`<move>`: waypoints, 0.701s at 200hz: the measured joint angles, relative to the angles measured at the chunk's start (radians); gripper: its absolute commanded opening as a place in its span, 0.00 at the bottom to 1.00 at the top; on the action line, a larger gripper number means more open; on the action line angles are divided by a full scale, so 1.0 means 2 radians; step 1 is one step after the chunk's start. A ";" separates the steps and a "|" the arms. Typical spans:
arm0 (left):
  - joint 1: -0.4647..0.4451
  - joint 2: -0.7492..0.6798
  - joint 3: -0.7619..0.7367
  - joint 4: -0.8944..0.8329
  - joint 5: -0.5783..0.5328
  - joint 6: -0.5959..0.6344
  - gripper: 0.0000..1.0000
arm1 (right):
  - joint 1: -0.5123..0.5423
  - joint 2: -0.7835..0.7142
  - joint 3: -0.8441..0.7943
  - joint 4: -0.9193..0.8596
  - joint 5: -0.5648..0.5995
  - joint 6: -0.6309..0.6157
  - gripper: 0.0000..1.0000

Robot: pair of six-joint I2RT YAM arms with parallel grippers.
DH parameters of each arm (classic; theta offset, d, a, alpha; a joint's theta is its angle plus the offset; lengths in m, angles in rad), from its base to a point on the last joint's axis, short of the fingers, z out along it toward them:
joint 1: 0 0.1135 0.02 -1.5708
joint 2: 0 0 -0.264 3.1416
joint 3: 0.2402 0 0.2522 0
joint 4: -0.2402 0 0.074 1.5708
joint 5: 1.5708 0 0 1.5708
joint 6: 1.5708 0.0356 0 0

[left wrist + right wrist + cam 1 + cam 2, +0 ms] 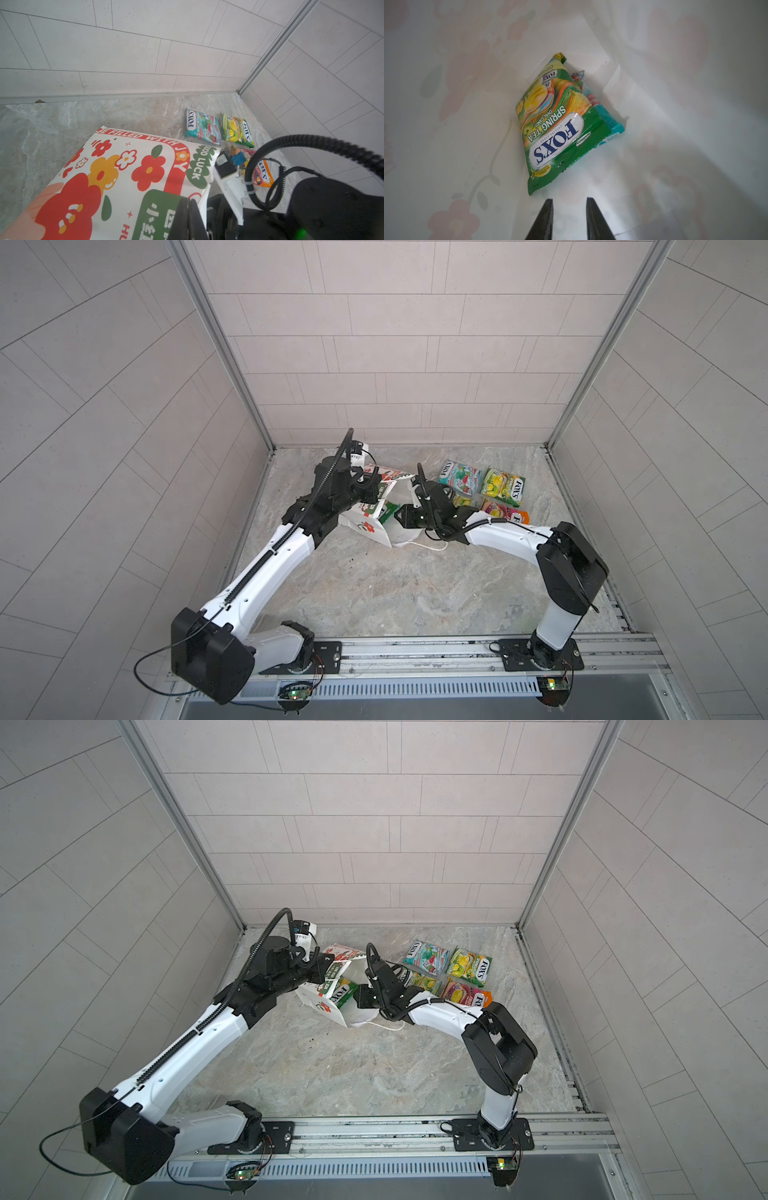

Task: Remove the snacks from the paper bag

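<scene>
Right gripper [569, 207] is inside the paper bag [446, 108], jaws slightly parted and empty. Just beyond its tips lies the green packet [556, 133], long axis running away from the jaws, with a teal packet [611, 122] tucked underneath. Left gripper [188, 216] is clamped on the bag's wall, so the right is nearer.
</scene>
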 measured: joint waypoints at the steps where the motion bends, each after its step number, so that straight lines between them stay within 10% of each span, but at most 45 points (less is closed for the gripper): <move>1: 0.000 -0.001 0.000 0.001 0.001 -0.001 0.00 | 0.001 0.001 0.000 0.000 0.000 0.000 0.32; 140: 0.000 -0.016 -0.022 0.042 0.034 -0.019 0.00 | 0.030 0.062 0.040 0.014 0.028 0.056 0.31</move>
